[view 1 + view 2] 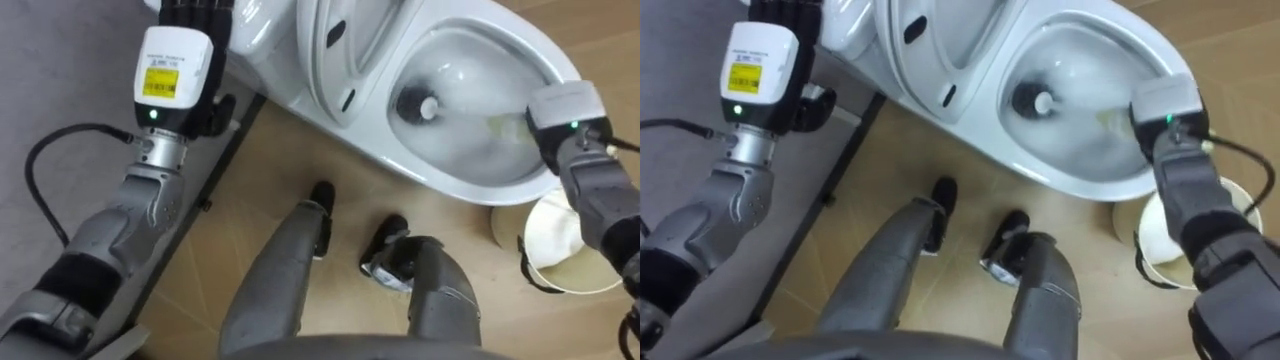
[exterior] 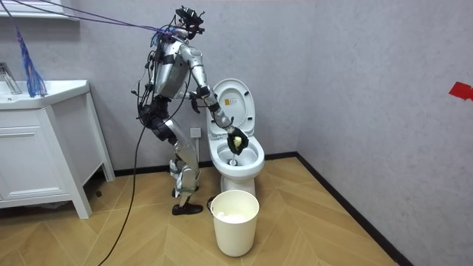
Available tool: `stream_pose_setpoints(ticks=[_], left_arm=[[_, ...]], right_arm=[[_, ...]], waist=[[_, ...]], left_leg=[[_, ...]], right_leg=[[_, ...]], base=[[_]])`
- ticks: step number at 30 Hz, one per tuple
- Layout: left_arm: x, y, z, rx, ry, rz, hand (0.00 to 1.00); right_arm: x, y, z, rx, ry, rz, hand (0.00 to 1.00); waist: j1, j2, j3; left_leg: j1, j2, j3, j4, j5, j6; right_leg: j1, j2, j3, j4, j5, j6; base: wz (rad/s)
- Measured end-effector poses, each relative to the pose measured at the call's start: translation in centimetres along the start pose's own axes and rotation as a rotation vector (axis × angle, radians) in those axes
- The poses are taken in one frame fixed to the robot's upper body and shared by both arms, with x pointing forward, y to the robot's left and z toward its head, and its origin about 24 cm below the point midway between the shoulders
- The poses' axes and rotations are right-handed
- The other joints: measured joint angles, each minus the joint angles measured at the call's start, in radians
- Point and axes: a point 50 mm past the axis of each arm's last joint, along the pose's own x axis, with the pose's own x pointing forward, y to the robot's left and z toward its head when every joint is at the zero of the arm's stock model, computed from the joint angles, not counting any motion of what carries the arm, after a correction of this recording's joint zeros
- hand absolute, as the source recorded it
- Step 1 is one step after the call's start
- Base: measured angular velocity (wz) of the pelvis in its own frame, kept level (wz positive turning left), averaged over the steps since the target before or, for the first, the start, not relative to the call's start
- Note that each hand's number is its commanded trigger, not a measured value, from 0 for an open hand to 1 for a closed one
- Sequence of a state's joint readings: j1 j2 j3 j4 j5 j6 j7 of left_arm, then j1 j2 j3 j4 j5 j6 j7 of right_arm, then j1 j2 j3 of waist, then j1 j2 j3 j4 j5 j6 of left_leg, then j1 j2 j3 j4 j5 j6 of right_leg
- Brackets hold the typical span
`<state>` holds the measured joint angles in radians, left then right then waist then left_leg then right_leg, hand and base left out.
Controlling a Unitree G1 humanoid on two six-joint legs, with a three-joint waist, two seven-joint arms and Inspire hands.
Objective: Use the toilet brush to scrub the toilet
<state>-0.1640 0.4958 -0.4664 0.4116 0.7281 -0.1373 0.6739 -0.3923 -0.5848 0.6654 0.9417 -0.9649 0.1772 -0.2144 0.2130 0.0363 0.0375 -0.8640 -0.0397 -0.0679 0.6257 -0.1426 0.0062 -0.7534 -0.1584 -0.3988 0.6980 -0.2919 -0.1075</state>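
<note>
Bright, even rm light, seemingly from above; shadows soft, e.g. a dim band on the wood floor (image 1: 300,150) under the toilet bowl (image 1: 465,185) rim, left of the right hand (image 1: 565,105); pale glare on glossy porcelain inside the bowl beside that hand.

Glossy white for the toilet (image 1: 480,185) and cream white for the bucket (image 2: 236,225) with a dark handle. Light brown wood in a herringbone pattern on the floor (image 2: 318,214), plain grey on the wall (image 2: 355,74). White also on the cabinet (image 2: 37,148), red on a small mark (image 2: 461,90).
</note>
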Motion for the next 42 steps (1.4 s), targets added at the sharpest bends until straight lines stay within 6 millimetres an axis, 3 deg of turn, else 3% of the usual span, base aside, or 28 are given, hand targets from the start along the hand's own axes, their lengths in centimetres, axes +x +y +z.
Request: stream_pose_setpoints(ticks=[10,17,19,21,24,29,32,35,37,39,40,42], left_arm=[[-1.2,0.1,0.1,-0.117,0.057,0.073,0.00],[-0.9,0.1,0.2,-0.133,0.050,0.090,0.00],[-0.4,0.4,0.3,-0.129,0.039,0.102,0.00],[0.1,1.1,0.3,-0.103,0.012,0.133,0.00],[0.6,2.0,0.0,-0.059,-0.017,0.167,0.00],[0.8,2.9,-0.6,-0.012,-0.012,0.213,0.00],[0.5,2.8,-0.9,0.026,0.005,0.181,0.00],[0.4,2.6,-1.4,0.056,0.013,0.151,0.00],[0.2,2.4,-1.6,0.063,0.020,0.136,0.00],[-0.2,1.8,-1.5,0.049,0.029,0.108,0.00],[-0.5,1.6,-1.6,0.049,0.036,0.096,0.00],[-1.4,1.1,-1.8,0.047,0.057,0.063,0.00]], right_arm=[[-1.2,1.2,1.8,0.064,-0.015,-0.019,1.00],[-0.1,0.2,0.1,0.138,0.049,-0.001,1.00],[0.3,-0.2,-0.8,0.183,0.075,0.006,1.00],[0.9,-0.9,-1.8,0.257,0.108,0.007,1.00],[1.6,-2.2,-3.0,0.321,0.143,-0.015,1.00],[2.2,-4.9,-4.1,0.244,0.127,-0.094,1.00],[2.3,-5.6,-3.6,0.179,0.092,-0.128,1.00],[2.0,-5.2,-2.3,0.137,0.054,-0.136,1.00],[1.8,-4.7,-1.0,0.101,0.025,-0.132,1.00],[1.2,-3.8,0.1,0.067,0.009,-0.111,1.00],[1.1,-3.6,0.4,0.065,0.006,-0.107,1.00],[0.5,-2.8,0.6,0.061,0.026,-0.086,1.00]], waist=[[-0.022,0.003,-0.0005],[-0.008,0.011,0.0047],[-0.003,0.003,0.0103],[0.005,-0.028,0.0288],[0.001,-0.053,0.0421],[-0.017,-0.079,0.0405],[-0.017,-0.085,0.0376],[-0.015,-0.083,0.0369],[-0.012,-0.070,0.0331],[-0.010,-0.028,0.0286],[-0.006,-0.018,0.0280],[0.007,0.017,0.0116]], left_leg=[[-0.008,0.012,-0.014,-0.009,-0.001,-0.018],[-0.025,0.016,-0.011,0.005,-0.001,-0.017],[-0.034,0.013,-0.006,0.004,0.002,-0.016],[-0.049,0.008,0.012,0.002,0.007,-0.014],[-0.072,0.008,0.023,0.017,0.010,-0.015],[-0.111,0.006,0.033,0.047,0.011,-0.016],[-0.094,0.006,0.039,0.051,0.011,-0.016],[-0.084,0.006,0.038,0.056,0.011,-0.015],[-0.082,0.010,0.035,0.065,0.010,-0.015],[-0.075,0.014,0.022,0.062,0.008,-0.012],[-0.073,0.016,0.019,0.060,0.006,-0.010],[-0.071,0.022,0.017,0.044,0.003,-0.011]], right_leg=[[0.003,0.019,-0.018,-0.023,-0.006,-0.016],[-0.005,0.020,-0.023,-0.022,-0.008,-0.015],[-0.021,0.014,-0.022,-0.013,-0.009,-0.016],[-0.055,-0.008,-0.012,0.025,-0.021,-0.022],[-0.090,-0.019,-0.002,0.061,-0.030,-0.028],[-0.130,-0.027,0.001,0.095,-0.038,-0.037],[-0.121,-0.027,0.015,0.099,-0.037,-0.036],[-0.107,-0.027,0.011,0.099,-0.036,-0.037],[-0.094,-0.023,0.003,0.094,-0.036,-0.036],[-0.069,-0.011,-0.016,0.070,-0.030,-0.028],[-0.065,-0.006,-0.017,0.065,-0.028,-0.024],[-0.059,0.006,-0.018,0.039,-0.015,-0.014]], base=[[0.04],[0.00],[0.00],[0.02],[0.05],[-0.01],[-0.09],[-0.02],[0.04],[0.13],[-0.05],[-0.11]])
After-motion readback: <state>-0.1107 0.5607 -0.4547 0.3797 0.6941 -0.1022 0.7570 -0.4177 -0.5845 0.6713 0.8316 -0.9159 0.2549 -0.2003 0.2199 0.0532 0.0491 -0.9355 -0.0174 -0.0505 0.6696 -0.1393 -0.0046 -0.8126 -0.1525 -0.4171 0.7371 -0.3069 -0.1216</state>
